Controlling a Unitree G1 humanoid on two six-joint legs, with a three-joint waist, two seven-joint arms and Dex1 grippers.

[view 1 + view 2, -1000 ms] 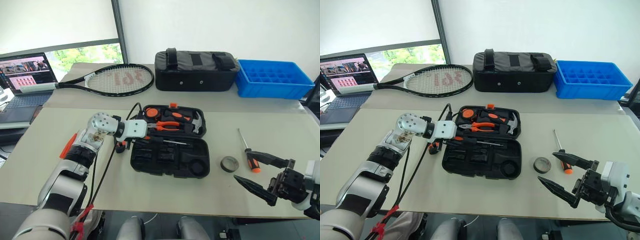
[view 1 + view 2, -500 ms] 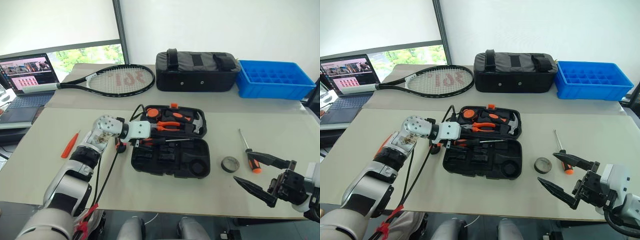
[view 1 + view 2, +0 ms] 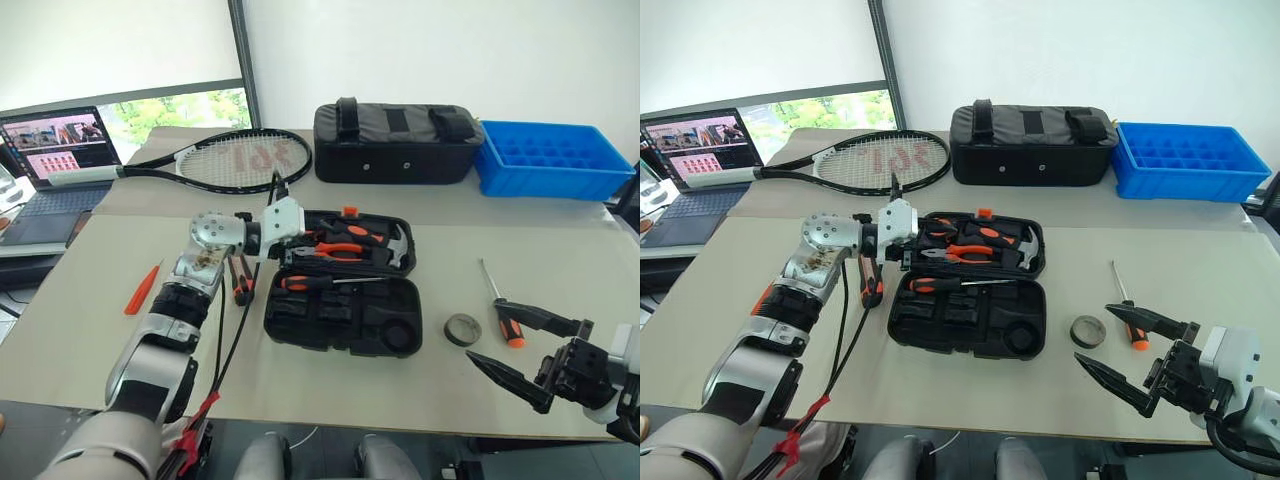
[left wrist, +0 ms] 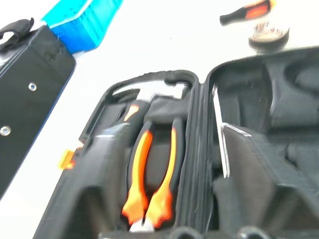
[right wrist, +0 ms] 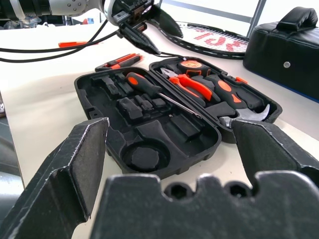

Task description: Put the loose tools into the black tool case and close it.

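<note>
The black tool case [image 3: 340,282] lies open mid-desk in my left eye view, one screwdriver [image 3: 325,282] across its hinge line; another screwdriver [image 3: 498,305] lies toward the right edge, the slim orange tool [image 3: 141,289] toward the left edge. My left claw [image 5: 149,31], seen in the right wrist view, hovers empty over the case's left end, fingers parted. My right claw [image 3: 1137,355] hangs wide open by the desk's front right corner.

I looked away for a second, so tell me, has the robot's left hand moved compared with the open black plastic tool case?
Yes. The left hand has risen and swung from the open black plastic tool case's left edge toward its far left corner.
</note>
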